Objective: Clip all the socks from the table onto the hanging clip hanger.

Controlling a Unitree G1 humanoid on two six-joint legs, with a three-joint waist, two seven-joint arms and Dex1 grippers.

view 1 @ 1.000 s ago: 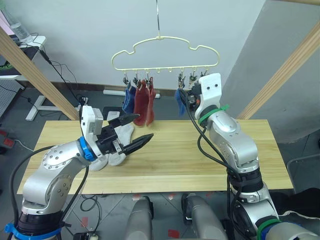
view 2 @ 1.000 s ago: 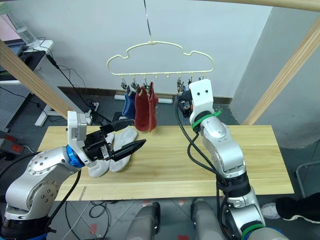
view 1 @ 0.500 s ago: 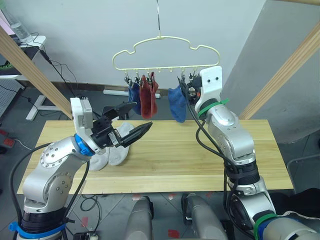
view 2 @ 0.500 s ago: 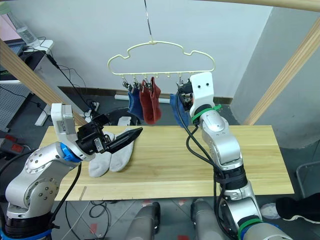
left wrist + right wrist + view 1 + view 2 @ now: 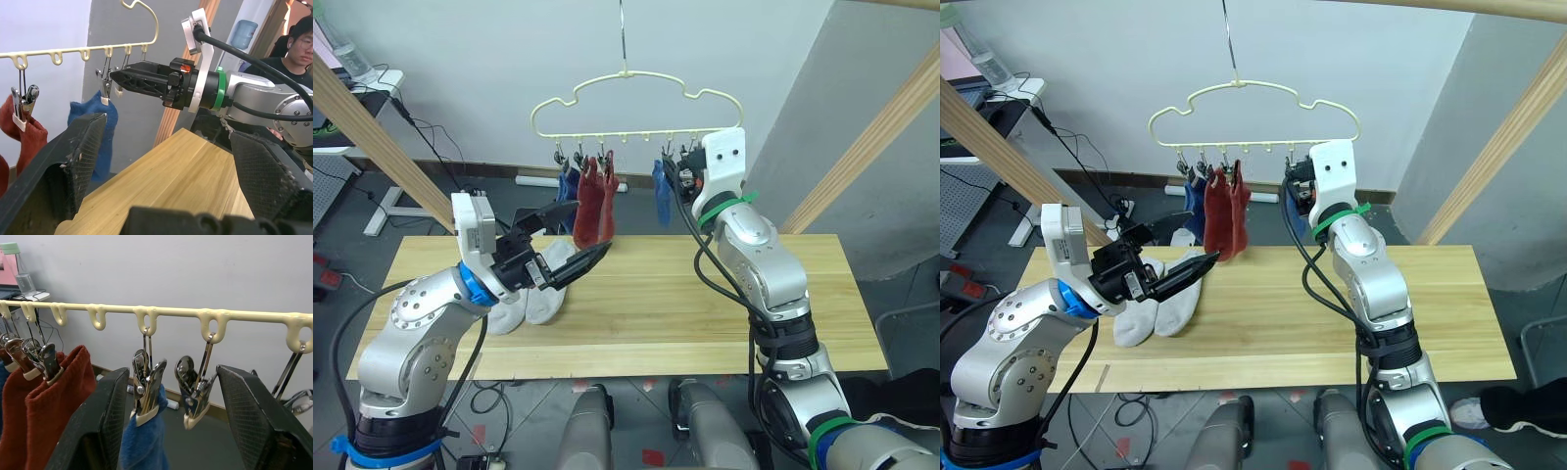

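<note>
Left eye view: four socks point(image 5: 594, 208) hang clipped; two grey socks point(image 5: 540, 289) lie flat.

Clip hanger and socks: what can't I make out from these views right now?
- Grey socks: head views, partly covered by the left gripper; their full outline is hidden.
- Left blue sock: mostly behind the red socks.
- Clip hanger: right wrist view cuts off its hook and outline.
- Rightmost clip: hidden behind a finger.

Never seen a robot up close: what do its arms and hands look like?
Silvery rounded metal arms with black cables looped alongside. A blue ring marks the left wrist, a green one the right. Each wrist carries a white box. The left hand and right hand each have two black tapered fingers.
</note>
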